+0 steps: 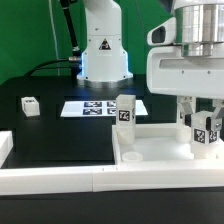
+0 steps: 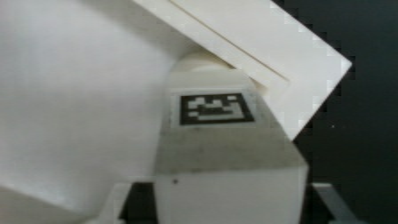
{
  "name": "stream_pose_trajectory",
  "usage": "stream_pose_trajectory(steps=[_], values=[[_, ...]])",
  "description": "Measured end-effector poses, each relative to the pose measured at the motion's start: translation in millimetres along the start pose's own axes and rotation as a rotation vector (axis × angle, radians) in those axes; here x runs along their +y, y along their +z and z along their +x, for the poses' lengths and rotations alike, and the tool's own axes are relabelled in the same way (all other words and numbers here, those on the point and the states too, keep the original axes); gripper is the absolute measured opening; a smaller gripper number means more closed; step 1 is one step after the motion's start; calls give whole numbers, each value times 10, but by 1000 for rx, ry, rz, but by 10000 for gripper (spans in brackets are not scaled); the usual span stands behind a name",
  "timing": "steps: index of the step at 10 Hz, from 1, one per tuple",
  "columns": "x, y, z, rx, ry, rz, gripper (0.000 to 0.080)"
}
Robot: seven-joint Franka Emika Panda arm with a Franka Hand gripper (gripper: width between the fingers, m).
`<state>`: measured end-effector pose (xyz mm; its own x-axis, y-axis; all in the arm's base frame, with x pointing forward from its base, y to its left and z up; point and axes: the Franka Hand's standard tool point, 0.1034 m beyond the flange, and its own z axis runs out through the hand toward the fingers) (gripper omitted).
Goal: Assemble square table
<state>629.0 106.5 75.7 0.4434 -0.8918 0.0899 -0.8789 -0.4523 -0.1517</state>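
The square table panel [image 1: 160, 152] lies flat at the exterior view's right, white with a raised rim. One white tagged leg [image 1: 125, 112] stands upright at its far left corner. My gripper [image 1: 205, 130] is shut on a second tagged leg [image 1: 206, 137] and holds it upright over the panel's near right corner. In the wrist view the held leg [image 2: 214, 140] sits between my fingers [image 2: 326, 203], and its far end meets the panel's rim corner [image 2: 267, 55]. I cannot tell whether the leg is seated in a socket. The leg's near end shows between my fingers.
The marker board [image 1: 92, 107] lies on the black table behind the panel. A small white tagged leg [image 1: 30, 104] lies at the exterior view's left. Long white border bars [image 1: 60, 180] run along the front and left. The robot base [image 1: 103, 55] stands at the back.
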Motion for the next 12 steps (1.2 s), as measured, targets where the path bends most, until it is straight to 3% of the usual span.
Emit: stream_pose_trajectory(steps=[2,4,6,7,12], values=[[36,10,18,-24,222,-3,291],[42,-5,4,-73,472,-27,292],[56,14,-19,-93,776,-25,292],[75,12,-3,-91,833,-19,293],[165,9,96,-81,1042,-57,298]])
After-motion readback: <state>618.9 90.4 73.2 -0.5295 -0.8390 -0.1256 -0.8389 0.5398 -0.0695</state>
